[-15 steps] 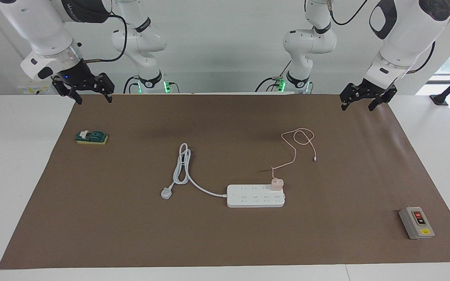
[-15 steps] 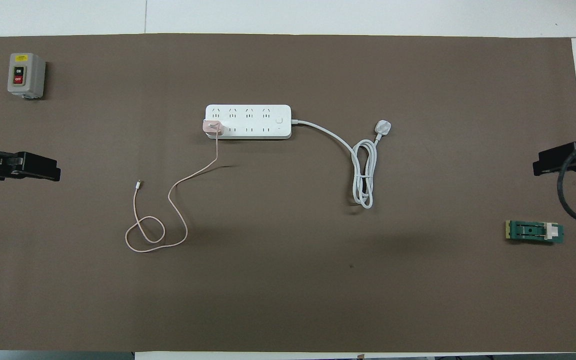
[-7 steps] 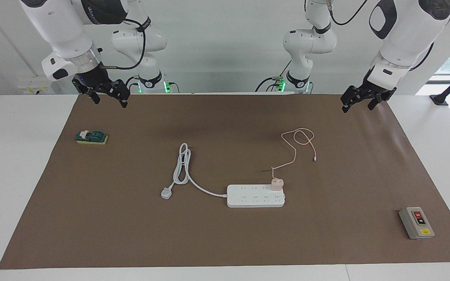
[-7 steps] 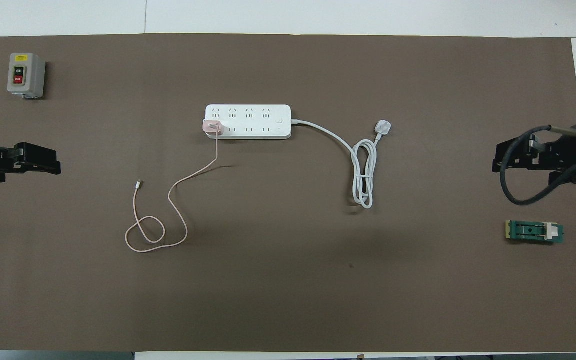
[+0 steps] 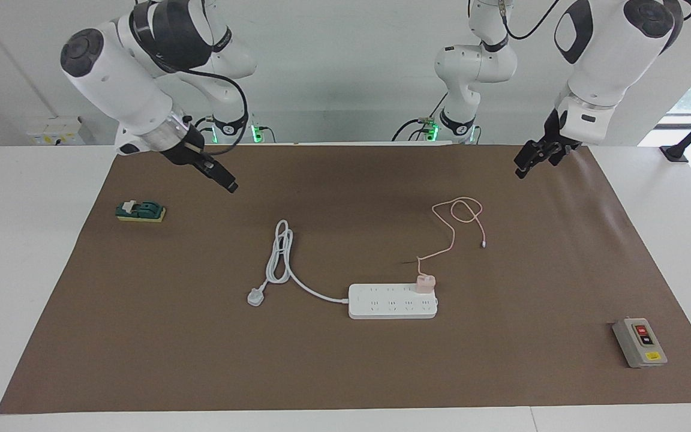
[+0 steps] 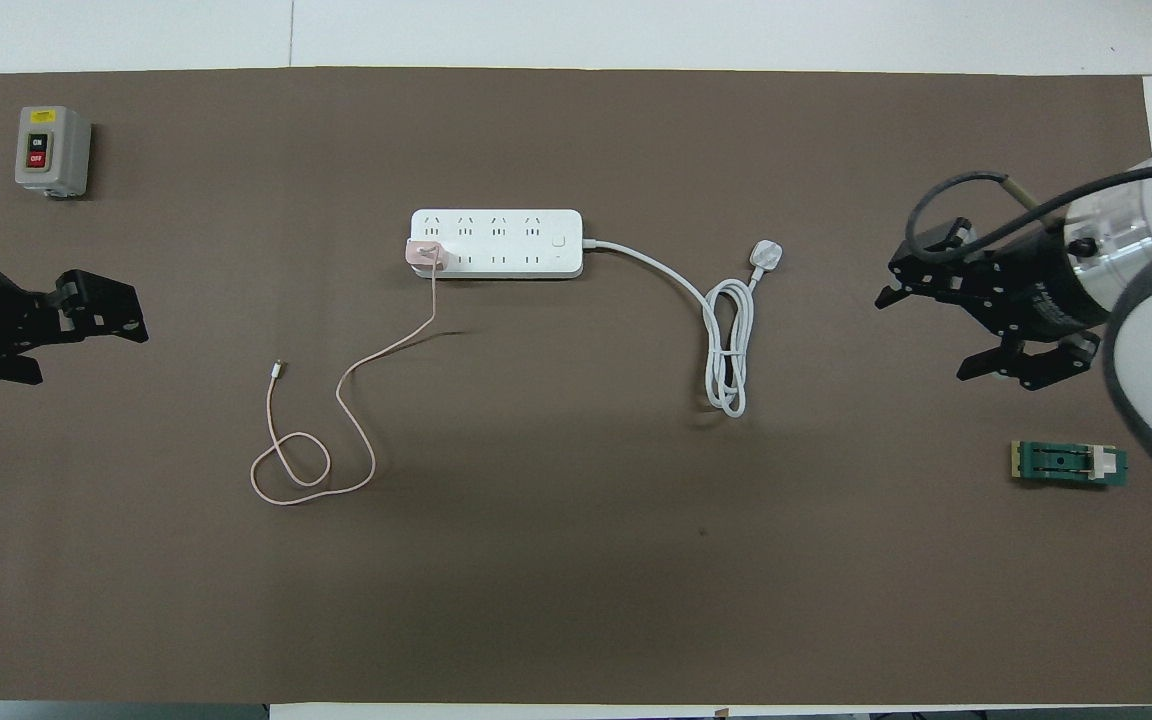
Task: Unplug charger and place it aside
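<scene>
While both arms hang above the brown mat (image 5: 141,336), the facing view shows the charger (image 5: 425,282) plugged into the power strip (image 5: 392,301) at the socket on the end toward the left arm. Its thin pink cable (image 5: 462,219) runs from the plug toward the robots and ends in a loose loop on the mat, with the free tip lying just beside the loop. A thick white cord (image 5: 279,255) leaves the strip's other end, folds into a long coil and finishes in a white plug (image 5: 255,296) lying flat. The right gripper (image 5: 230,186) hangs in the air over bare mat, between the green block (image 5: 140,211) and the coiled cord, holding nothing. The left gripper (image 5: 528,163) hangs over the left arm's end of the mat, well apart from the cable loop, also holding nothing. A grey switch box (image 5: 639,342) sits at the left arm's end of the table, farther from the robots than the strip.

Seen from overhead, the charger (image 6: 424,255) occupies the corner of the power strip (image 6: 496,243) nearest the robots. The left gripper (image 6: 136,320) is released, its fingers spread. The right gripper (image 6: 921,335) is likewise released, its fingertips (image 6: 886,297) clearly parted. The green block (image 6: 1069,464) lies nearer the robots than the right gripper's position over the mat; the switch box (image 6: 52,151) lies farther than the left gripper's.
</scene>
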You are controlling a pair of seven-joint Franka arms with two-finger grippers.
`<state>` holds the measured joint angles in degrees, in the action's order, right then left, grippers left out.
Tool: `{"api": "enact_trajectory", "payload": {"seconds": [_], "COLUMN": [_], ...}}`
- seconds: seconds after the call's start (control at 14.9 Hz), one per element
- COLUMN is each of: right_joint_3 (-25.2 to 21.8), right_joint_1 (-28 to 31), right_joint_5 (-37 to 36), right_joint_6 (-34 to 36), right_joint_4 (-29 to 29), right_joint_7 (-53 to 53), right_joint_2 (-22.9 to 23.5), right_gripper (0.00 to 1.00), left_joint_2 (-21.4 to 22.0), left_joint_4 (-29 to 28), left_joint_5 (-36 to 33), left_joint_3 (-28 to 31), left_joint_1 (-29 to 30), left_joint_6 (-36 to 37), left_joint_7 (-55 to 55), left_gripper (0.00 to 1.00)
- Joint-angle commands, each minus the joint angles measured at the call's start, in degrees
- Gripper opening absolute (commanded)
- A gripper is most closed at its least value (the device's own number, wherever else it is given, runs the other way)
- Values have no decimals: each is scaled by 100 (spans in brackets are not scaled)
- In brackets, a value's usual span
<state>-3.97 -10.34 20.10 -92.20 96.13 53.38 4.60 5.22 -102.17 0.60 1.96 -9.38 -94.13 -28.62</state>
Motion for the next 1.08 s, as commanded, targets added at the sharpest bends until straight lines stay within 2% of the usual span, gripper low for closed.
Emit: {"api": "enact_trajectory", "payload": {"seconds": [0.0, 0.2, 0.34, 0.47, 0.54, 0.6, 0.67, 0.81, 0.94, 1.01], "right_joint_3": [19, 10, 11, 10, 10, 19, 19, 10, 28, 28], "right_joint_1": [-125, -354, -512, -574, -714, -828, -890, -1049, -1119, -1302], "right_joint_5": [494, 959, 1101, 1416, 1418, 1461, 1540, 1549, 1558, 1558], "right_joint_6": [-52, -630, -956, -1081, -1081, -1385, -1623, -1958, -2423, -2443], "right_joint_4": [-349, -516, -534, -1067, -1523, -1806, -1834, -1905, -1949, -2167], "right_joint_7": [1075, 1823, 1938, 2446, 2649, 2886, 2906, 2897, 2914, 2915], "right_joint_2": [514, 971, 1138, 1778, 2173, 2664, 2869, 3160, 3458, 3642], "right_gripper": [100, 100, 100, 100, 100, 100, 100, 100, 100, 100], "left_joint_2": [102, 85, -37, -344, -650, -1445, -1819, -2338, -2725, -2971], "left_joint_4": [-137, -128, -58, 160, 397, 1095, 1485, 1988, 2261, 2567], "left_joint_5": [28, 37, 98, 265, 266, 300, 457, 415, 293, 248], "left_joint_3": [50, 41, 41, 41, 41, 50, 59, 76, 120, 120], "left_joint_1": [-90, -230, -292, -397, -528, -782, -802, -941, -1109, -1118], "left_joint_6": [-184, -202, -229, -281, -299, -325, -334, -334, -369, -326], "left_joint_7": [-1324, -2373, -2928, -3472, -3849, -4540, -4878, -5354, -5670, -5838], "left_gripper": [100, 100, 100, 100, 100, 100, 100, 100, 100, 100]}}
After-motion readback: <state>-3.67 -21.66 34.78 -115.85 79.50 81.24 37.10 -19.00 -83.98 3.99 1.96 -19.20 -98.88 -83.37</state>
